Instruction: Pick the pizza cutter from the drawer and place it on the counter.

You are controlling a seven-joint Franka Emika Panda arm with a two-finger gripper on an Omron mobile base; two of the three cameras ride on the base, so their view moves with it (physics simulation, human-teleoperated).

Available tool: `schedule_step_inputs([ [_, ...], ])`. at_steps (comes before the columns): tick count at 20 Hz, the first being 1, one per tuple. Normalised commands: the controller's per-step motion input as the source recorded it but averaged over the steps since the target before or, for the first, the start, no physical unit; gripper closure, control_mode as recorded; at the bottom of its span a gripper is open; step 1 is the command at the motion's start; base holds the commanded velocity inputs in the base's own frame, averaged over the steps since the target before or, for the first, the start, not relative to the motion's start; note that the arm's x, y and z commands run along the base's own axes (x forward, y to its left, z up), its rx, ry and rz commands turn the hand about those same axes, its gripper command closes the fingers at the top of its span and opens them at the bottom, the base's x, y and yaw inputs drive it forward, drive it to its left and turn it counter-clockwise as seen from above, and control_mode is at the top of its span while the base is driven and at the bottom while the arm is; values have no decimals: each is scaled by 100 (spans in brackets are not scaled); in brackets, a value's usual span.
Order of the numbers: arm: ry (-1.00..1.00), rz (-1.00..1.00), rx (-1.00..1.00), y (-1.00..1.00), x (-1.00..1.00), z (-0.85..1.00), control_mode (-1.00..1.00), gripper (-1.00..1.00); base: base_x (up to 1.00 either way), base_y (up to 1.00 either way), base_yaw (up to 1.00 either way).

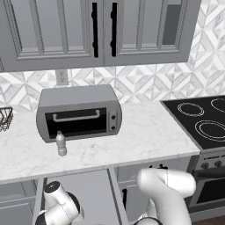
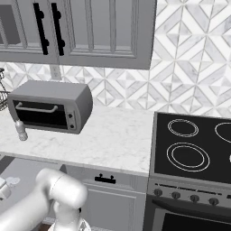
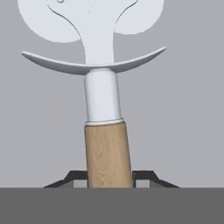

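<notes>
Hand point(image 3: 109, 177) straddling the cutter's point(image 3: 103, 87) wooden handle, one dark finger point(image 3: 78, 177) on each side, tight against the wood; looks clamped on it. Cutter lying on the plain grey floor of the open drawer point(image 3: 188, 122), blade end away from the hand. Drawer point(image 1: 94, 193) pulled out below the front edge of the table point(image 1: 145, 136). On the table: toaster oven point(image 1: 79, 113), with a shaker point(image 1: 61, 144) just in front of it.

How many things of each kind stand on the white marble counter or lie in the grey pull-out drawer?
Grey toaster oven with a dark glass door: 1
Small grey-white shaker bottle: 1
Dark wire basket at the counter's far left: 1
Pizza cutter with a tan wooden handle and silvery blade: 1
Total: 4
</notes>
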Motion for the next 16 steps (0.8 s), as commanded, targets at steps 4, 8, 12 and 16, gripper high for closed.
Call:
schedule_step_inputs([
  [4,0,0,0,-2,-30,67,-100,100,0,0,0],
  [8,0,0,0,0,-61,100,-100,100,0,0,0],
  [12,-6,0,4,-28,-43,100,-100,100,0,0,0],
  [16,-6,0,10,-74,-1,100,-100,100,0,0,0],
])
